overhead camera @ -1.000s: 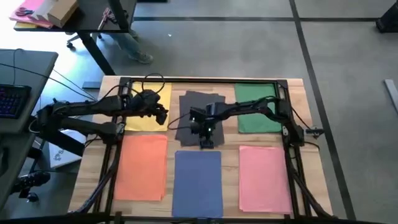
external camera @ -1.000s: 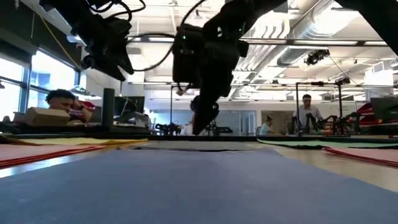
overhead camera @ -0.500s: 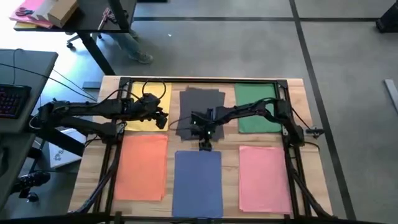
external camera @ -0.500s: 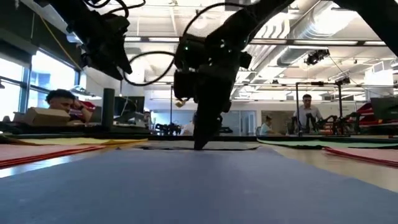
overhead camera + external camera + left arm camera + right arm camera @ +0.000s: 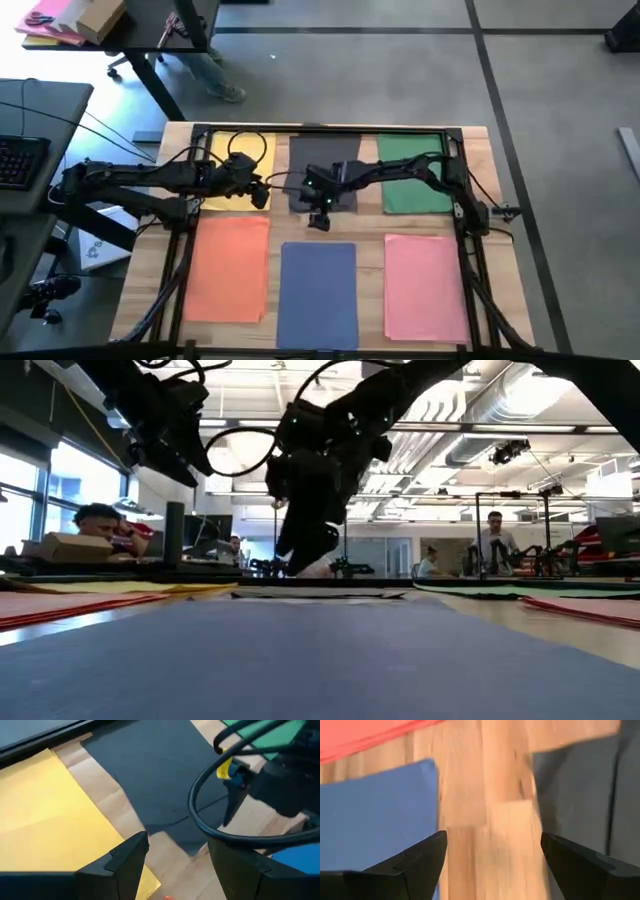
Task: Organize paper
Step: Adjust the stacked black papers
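The fanned dark grey paper sheets (image 5: 322, 172) now sit squared at the table's far centre. The right gripper (image 5: 319, 220), fingers spread and empty, has apparently lifted clear. The left gripper (image 5: 262, 192), released, hovers beside them.

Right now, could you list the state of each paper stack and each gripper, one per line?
grey stack: flat, far middle, edges roughly squared
yellow stack: flat, partly under the left arm
green stack: flat, partly under the right arm
orange stack: flat, uncovered
blue stack: flat, uncovered
pink stack: flat, uncovered
left gripper: jaws open, empty, between yellow and grey
right gripper: jaws open, empty, between grey and blue
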